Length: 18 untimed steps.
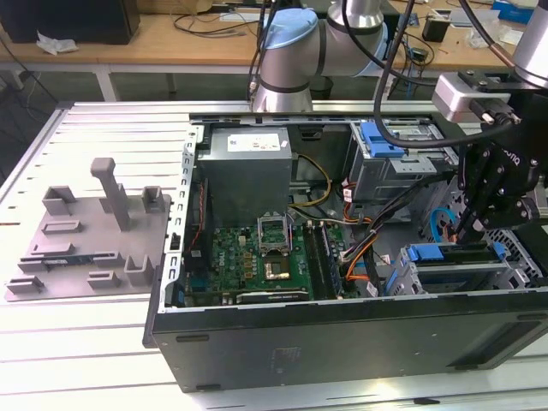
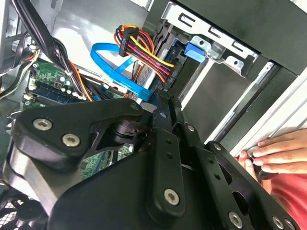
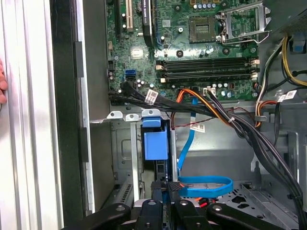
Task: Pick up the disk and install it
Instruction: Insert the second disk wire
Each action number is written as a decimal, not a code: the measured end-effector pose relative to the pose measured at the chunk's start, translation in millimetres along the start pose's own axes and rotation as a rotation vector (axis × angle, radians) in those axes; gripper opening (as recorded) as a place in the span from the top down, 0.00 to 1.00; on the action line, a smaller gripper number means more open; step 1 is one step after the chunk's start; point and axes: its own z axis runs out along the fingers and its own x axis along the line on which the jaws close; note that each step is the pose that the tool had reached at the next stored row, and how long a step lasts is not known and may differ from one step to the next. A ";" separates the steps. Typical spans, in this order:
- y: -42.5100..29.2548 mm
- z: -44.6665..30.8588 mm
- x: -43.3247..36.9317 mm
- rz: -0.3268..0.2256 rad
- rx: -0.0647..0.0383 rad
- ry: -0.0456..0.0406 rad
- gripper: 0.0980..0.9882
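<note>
**Q:** On the bench (image 1: 103,342), what is there?

**A:** An open computer case (image 1: 342,334) lies on its side, its green circuit board (image 1: 248,265) facing up. A grey moulded tray (image 1: 90,244) sits right beside it, toward the exterior view's left.

**Q:** Where is the robot's hand?

**A:** The black hand (image 1: 467,229) hangs inside the case at the exterior view's right, just above a metal drive cage (image 1: 454,278).

**Q:** And the disk?

**A:** The disk (image 3: 156,143) stands on edge in that cage, its blue frame showing in the first wrist view. The fingers (image 3: 163,189) are closed against its end, gripping it.

**Q:** Anything else?

**A:** A blue flat cable (image 3: 204,186) loops beside the disk. A person's fingers (image 2: 278,153) are over the table beside the case in the second wrist view.
</note>
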 end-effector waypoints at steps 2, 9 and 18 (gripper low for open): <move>-0.1 0.2 0.0 -0.001 0.000 0.0001 0.93; -0.1 1.9 -0.1 -0.006 0.000 -0.0120 0.93; -0.2 2.6 2.5 -0.008 -0.001 -0.0268 0.93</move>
